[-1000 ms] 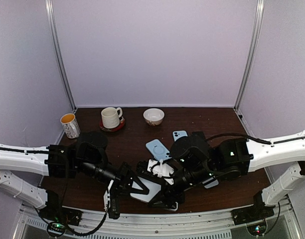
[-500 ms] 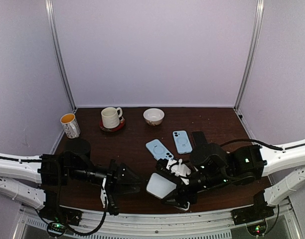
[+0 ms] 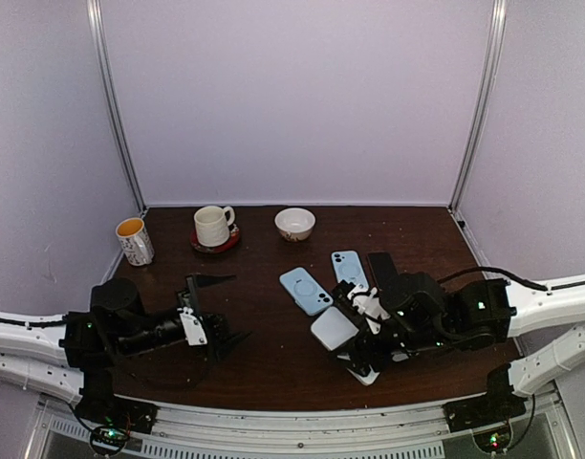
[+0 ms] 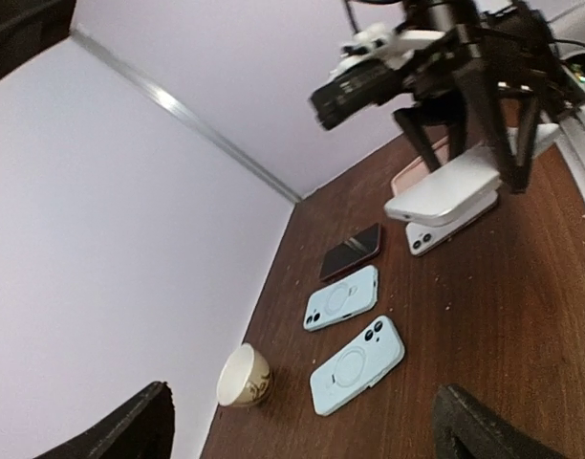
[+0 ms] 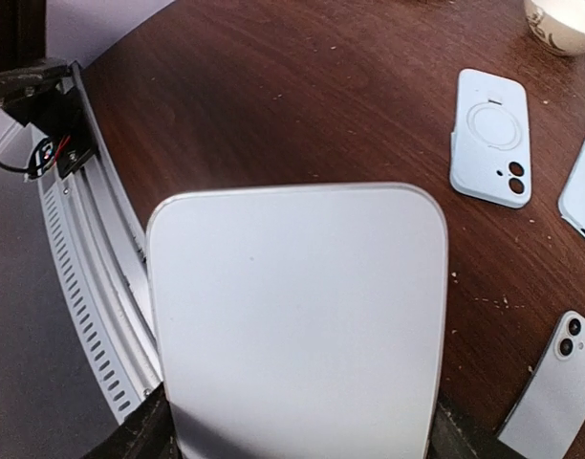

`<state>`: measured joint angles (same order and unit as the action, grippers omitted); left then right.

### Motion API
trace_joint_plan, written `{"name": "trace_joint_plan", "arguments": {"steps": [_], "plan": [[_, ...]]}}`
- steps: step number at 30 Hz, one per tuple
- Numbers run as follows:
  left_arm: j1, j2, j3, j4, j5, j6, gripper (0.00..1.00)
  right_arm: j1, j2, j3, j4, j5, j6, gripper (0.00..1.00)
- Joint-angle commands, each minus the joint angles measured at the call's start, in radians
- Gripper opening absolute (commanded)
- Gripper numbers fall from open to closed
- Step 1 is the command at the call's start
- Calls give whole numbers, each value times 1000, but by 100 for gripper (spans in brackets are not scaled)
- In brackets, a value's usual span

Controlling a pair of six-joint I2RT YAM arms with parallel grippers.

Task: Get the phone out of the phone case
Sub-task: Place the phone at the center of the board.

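Phone off the table, pinched in my right gripper

My right gripper (image 4: 472, 172) grips the phone (image 5: 297, 325) by its edges, the arm reaching in low over the table (image 3: 264, 373). My left gripper (image 3: 214, 311) sits well left of the phone, fingers spread wide and empty. Just behind the phone lie two light blue cases (image 3: 305, 290) (image 3: 348, 269) and one dark phone (image 3: 380, 266), and below it lies one white phone (image 5: 551, 397). Far behind-left stand two mugs (image 3: 135, 240) (image 3: 213, 226) and one bowl (image 3: 294, 224).

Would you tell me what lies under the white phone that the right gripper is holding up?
In the left wrist view, a white phone or case, cameras up, lies on the table below the held phone, a pinkish edge behind it. Most of both is covered.
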<state>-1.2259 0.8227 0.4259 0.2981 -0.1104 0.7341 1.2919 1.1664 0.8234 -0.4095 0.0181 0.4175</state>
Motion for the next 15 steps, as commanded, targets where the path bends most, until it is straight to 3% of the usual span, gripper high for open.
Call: {"name": "trace_joint_plan", "arguments": {"steps": [1, 7, 11, 15], "plan": [[2, -13, 5, 65, -370, -376, 97, -43, 38, 22, 5, 47, 72, 51], [5, -9, 19, -53, -694, -694, 98, -100, 174, 93, -61, 26, 114, 51], [32, -9, 27, -163, -746, -851, 98, -128, 282, 170, -124, -12, 127, 52], [102, 7, 37, -271, -696, -1003, 98, -161, 417, 274, -205, -94, 142, 53]]}}
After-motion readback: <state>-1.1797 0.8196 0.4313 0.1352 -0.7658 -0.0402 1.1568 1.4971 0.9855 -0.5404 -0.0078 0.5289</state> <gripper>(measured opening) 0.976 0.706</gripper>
